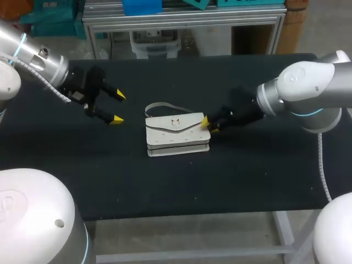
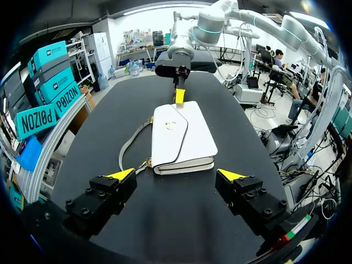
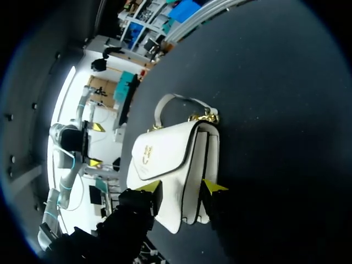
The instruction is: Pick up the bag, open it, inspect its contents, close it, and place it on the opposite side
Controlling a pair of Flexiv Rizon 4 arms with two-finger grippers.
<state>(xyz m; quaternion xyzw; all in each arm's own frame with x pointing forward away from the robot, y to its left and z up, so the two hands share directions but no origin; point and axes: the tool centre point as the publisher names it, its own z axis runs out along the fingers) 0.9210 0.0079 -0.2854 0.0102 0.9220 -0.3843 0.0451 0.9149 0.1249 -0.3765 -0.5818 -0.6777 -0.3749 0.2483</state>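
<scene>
worktop (image 1: 165,187): black, carries the bag at centre
bag (image 1: 177,132): white handbag, lying flat, flap closed, not yet lifted
right gripper (image 1: 208,124): at the bag's right end; can't tell if clamped
left gripper (image 1: 116,107): spread apart, empty, left of the bag, probably staged for the flap

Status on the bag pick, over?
Left gripper open, short of bag. Right gripper at bag's end, grip unclear. Bag flat, closed. No obstruction seen.
</scene>
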